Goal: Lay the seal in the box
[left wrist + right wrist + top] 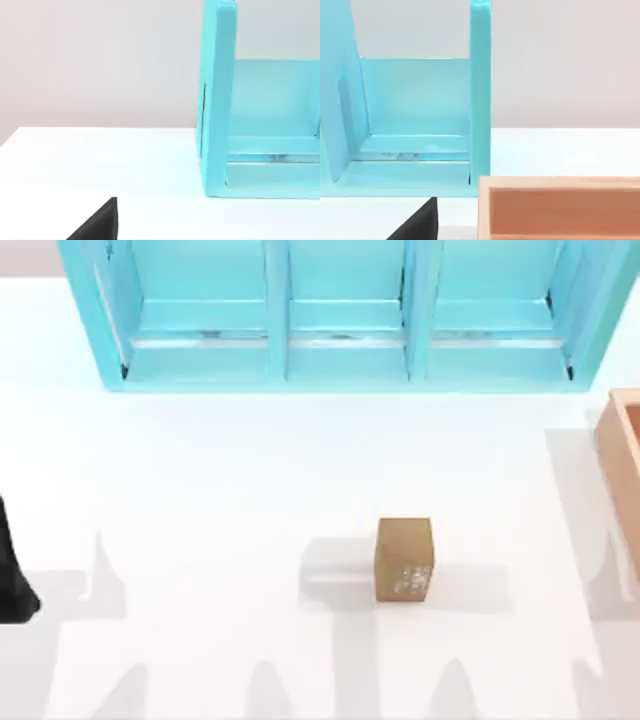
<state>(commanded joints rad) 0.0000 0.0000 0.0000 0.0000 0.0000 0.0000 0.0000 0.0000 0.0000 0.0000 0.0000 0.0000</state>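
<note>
seal (404, 558) upright on table (220, 500), right of centre | box (622, 455) at right edge, well apart | cyan shelf (340, 315) behind | left arm (12, 570) parked at left edge | grip state: cannot tell

A white table (200, 490) stretches under even light, soft grey shadows falling along its near edge. A cyan shelf (340, 315) with three open compartments stands at the far side, before a plain pale-grey wall (100, 60).

A cyan-blue shelf (345, 315) with three open compartments stands at the far edge; the white surface (200, 490) carries it.
</note>
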